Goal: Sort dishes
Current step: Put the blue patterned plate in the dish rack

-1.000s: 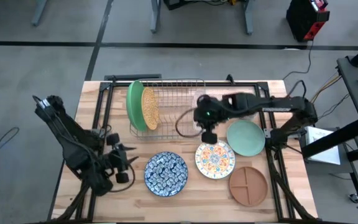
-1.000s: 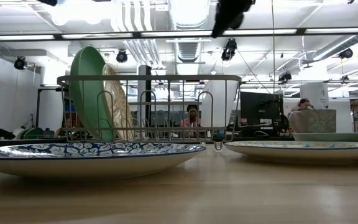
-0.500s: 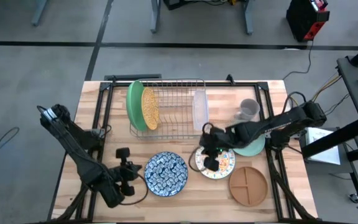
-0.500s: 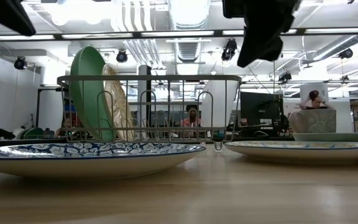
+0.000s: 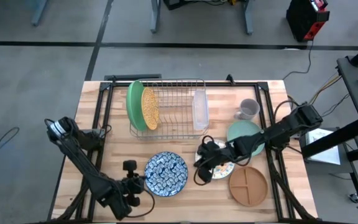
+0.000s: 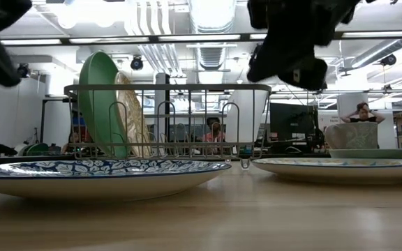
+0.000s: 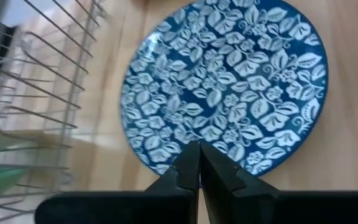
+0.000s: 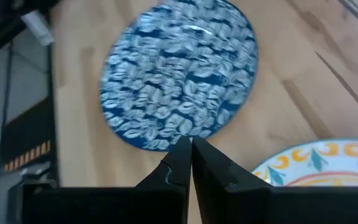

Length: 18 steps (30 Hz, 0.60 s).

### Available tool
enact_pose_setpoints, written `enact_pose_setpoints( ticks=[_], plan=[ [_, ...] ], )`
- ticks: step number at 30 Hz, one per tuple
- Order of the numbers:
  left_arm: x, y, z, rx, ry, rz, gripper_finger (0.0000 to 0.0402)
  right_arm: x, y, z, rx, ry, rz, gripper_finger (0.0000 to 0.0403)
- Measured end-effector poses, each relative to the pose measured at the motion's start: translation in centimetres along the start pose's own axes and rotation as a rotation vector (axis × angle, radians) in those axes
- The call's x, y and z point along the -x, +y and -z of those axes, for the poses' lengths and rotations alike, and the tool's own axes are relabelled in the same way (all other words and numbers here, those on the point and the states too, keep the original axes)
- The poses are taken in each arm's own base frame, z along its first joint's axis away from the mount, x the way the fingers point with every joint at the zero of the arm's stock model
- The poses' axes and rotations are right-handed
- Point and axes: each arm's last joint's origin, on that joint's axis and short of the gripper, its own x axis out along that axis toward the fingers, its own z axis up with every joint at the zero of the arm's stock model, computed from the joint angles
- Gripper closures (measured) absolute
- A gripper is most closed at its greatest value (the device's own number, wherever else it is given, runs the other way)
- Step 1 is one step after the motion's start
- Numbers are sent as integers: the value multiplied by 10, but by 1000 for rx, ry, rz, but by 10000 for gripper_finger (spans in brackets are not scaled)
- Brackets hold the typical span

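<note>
Two robot arms close on a blue-and-white leaf-patterned plate point(image 5: 166, 173) lying flat in front of the wire dish rack point(image 5: 169, 106) — the left gripper point(image 5: 132, 183) hangs off the plate's left edge, the right gripper point(image 5: 204, 170) off its right, above the near rim of the white floral plate point(image 5: 219, 163). In each wrist view the fingers are pressed together tip to tip, with nothing between them. The bright green plate point(image 5: 133, 104) and the gold speckled plate point(image 5: 149, 107) already stand on edge at the rack's left end; the pale teal plate point(image 5: 247, 134) lies to the rack's right, beside a small grey mug point(image 5: 248, 109), and the brown divided plate point(image 5: 248, 185) sits nearest the front, to the right of the blue one. All look like glazed crockery — stiff, fairly heavy, slick and likely to chip if dropped. Flat on the wooden table point(image 5: 185, 202), a plate offers only its raised rim, so a pinch across the lip, one finger over and one slipped under, seems the surest hold, and either gripper would have to spread its fingers first.
</note>
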Motion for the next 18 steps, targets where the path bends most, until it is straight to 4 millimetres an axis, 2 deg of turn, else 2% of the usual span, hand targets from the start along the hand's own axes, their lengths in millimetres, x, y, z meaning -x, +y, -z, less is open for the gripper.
enact_pose_setpoints(
  ticks=[8,18],
  plan=[
    [-21,-24,14,4,47,-15,401,-25,-5,14,-118,22,76,368],
    [-39,-37,25,7,69,-48,401,-39,-10,20,-188,-23,155,295]
  ],
)
